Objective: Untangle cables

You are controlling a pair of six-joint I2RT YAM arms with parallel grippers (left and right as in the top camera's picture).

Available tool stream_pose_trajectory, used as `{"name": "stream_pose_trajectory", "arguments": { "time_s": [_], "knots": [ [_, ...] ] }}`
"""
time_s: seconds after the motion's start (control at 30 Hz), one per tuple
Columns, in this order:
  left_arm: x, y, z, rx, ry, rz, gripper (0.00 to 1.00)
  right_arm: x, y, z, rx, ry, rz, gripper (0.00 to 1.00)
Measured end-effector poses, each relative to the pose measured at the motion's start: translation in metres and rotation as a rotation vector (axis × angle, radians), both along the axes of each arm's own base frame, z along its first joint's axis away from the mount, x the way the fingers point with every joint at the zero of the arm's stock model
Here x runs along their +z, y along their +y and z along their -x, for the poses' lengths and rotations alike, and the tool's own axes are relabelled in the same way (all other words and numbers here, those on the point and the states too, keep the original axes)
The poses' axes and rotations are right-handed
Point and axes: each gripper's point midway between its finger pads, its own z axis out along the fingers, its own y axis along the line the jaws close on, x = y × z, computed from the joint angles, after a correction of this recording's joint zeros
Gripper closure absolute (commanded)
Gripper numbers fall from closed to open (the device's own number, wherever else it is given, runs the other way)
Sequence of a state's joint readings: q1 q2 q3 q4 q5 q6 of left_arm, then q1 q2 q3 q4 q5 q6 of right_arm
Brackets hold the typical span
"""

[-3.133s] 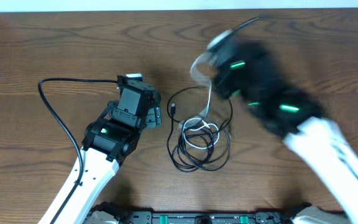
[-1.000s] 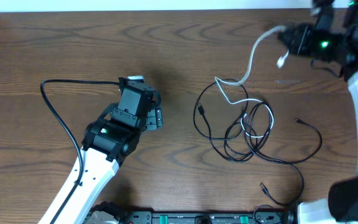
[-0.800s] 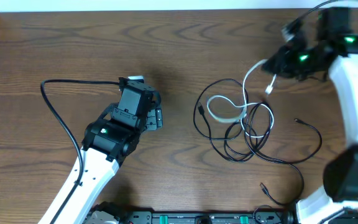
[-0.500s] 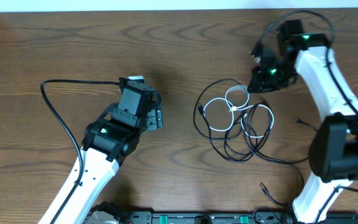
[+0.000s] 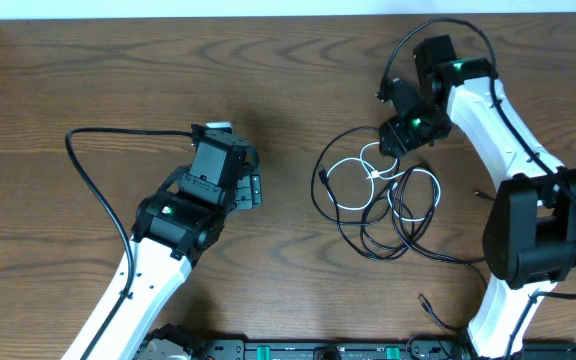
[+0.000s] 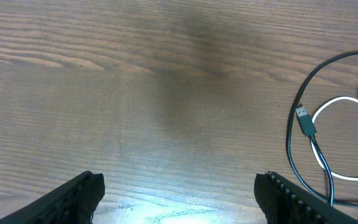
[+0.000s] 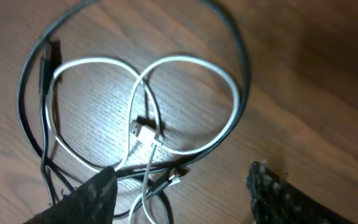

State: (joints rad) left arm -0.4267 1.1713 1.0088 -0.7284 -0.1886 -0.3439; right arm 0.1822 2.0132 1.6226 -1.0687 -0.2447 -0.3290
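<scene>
The cables [image 5: 383, 205] lie in a loose tangle right of the table's middle: several thin black cords looped through one white cable [image 5: 353, 185]. My right gripper [image 5: 386, 145] hovers low over the tangle's far edge. In the right wrist view it [image 7: 185, 199] stands open, with the white cable [image 7: 188, 62] in two loops on the wood, its plug [image 7: 145, 132] between them, and a black cord [image 7: 27, 93] ringing the loops. Nothing is gripped. My left gripper [image 5: 252, 190] rests open left of the tangle; its wrist view shows a black plug [image 6: 304, 119] and the white cable [image 6: 340, 144] at the right.
A thick black lead [image 5: 93, 175] curves from the left arm over the table's left part. A loose black plug end [image 5: 424, 300] lies near the front edge by the right arm's base. The table's back edge [image 5: 268, 16] runs along the top.
My right gripper swung from high above the table back down to the tangle and opened. The white cable it carried now lies in loops on the table. The left arm stayed still.
</scene>
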Motion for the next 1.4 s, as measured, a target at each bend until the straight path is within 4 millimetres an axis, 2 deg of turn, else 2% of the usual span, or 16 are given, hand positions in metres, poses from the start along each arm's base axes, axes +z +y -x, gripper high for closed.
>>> {"name": "stream_pose_trajectory", "arguments": {
  "time_s": [0.2, 0.5, 0.6, 0.67, 0.87, 1.07, 1.23, 1.4],
  "knots": [
    [0.0, 0.0, 0.0, 0.0, 0.0, 0.0, 0.17, -0.028, -0.005, 0.023, 0.052, 0.058, 0.026, 0.33],
    [0.0, 0.0, 0.0, 0.0, 0.0, 0.0, 0.17, -0.041, -0.001, 0.039, 0.074, 0.103, 0.035, 0.33],
    [0.0, 0.0, 0.0, 0.0, 0.0, 0.0, 0.17, -0.042, 0.002, 0.042, 0.079, 0.108, 0.035, 0.67],
    [0.0, 0.0, 0.0, 0.0, 0.0, 0.0, 0.17, -0.042, 0.003, 0.043, 0.076, 0.111, 0.034, 0.8],
    [0.0, 0.0, 0.0, 0.0, 0.0, 0.0, 0.17, -0.042, 0.004, 0.043, 0.057, 0.118, 0.034, 0.76],
    [0.0, 0.0, 0.0, 0.0, 0.0, 0.0, 0.17, -0.042, 0.004, 0.043, 0.037, 0.123, 0.034, 0.65],
    [0.0, 0.0, 0.0, 0.0, 0.0, 0.0, 0.17, -0.045, 0.004, 0.044, 0.032, 0.125, 0.035, 0.64],
    [0.0, 0.0, 0.0, 0.0, -0.001, 0.0, 0.17, -0.056, 0.003, 0.048, 0.032, 0.123, 0.035, 0.63]
  ]
}}
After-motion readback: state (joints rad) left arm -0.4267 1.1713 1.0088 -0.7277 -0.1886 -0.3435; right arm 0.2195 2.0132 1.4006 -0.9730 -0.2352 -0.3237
